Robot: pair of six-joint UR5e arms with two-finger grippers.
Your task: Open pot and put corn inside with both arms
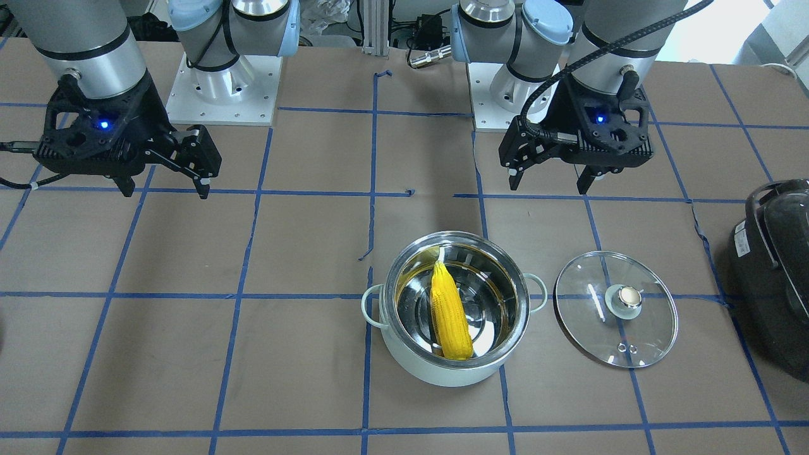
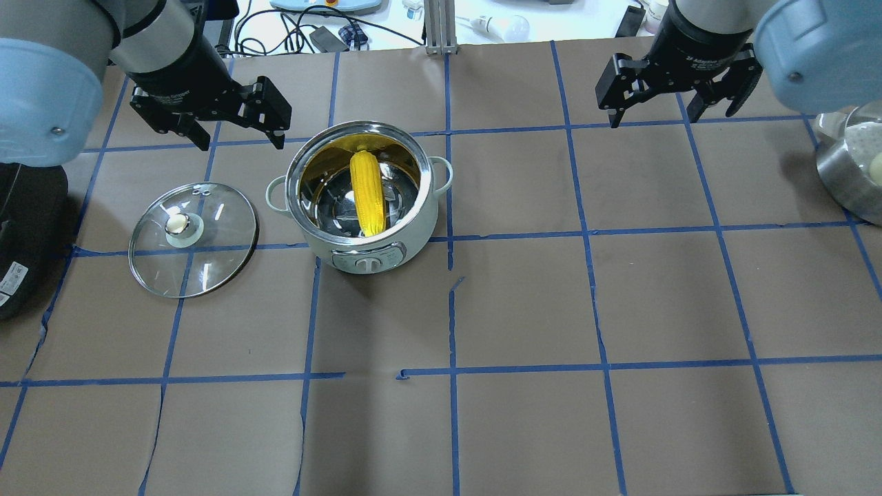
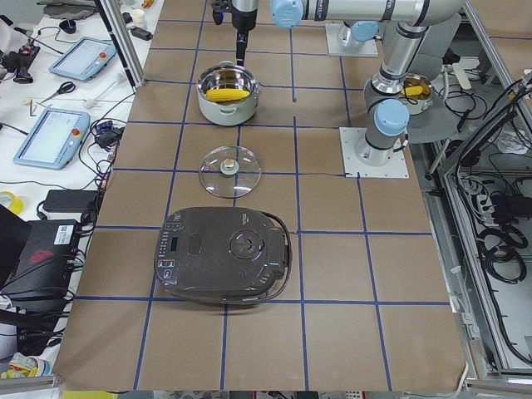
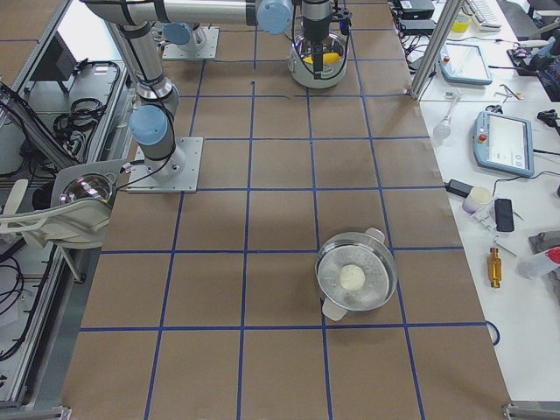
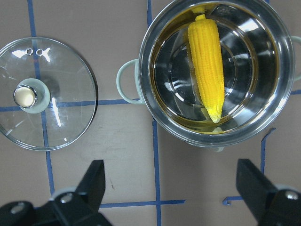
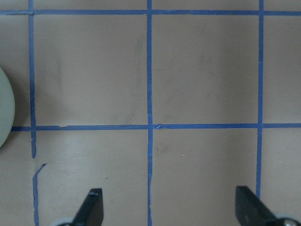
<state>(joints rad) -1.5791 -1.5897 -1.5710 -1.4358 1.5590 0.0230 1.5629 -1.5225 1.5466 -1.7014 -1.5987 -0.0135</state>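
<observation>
The pale mint pot (image 1: 442,373) stands open on the table, also seen in the overhead view (image 2: 365,256) and the left wrist view (image 5: 155,113). The yellow corn (image 1: 450,313) (image 2: 366,194) lies inside it, tip toward the robot (image 5: 207,63). The clear glass lid (image 1: 616,309) lies flat on the table beside the pot, knob up (image 2: 193,238) (image 5: 44,94). My left gripper (image 1: 547,188) (image 2: 241,141) is open and empty, raised behind the pot and lid (image 5: 171,188). My right gripper (image 1: 166,191) is open and empty, far off to the pot's other side (image 2: 654,118) (image 6: 171,207).
A large black appliance (image 1: 774,265) sits at the table end beyond the lid (image 2: 21,241) (image 3: 224,253). A steel pot with a pale ball in it (image 2: 851,172) stands at the opposite end (image 4: 356,278). Blue tape lines grid the brown table.
</observation>
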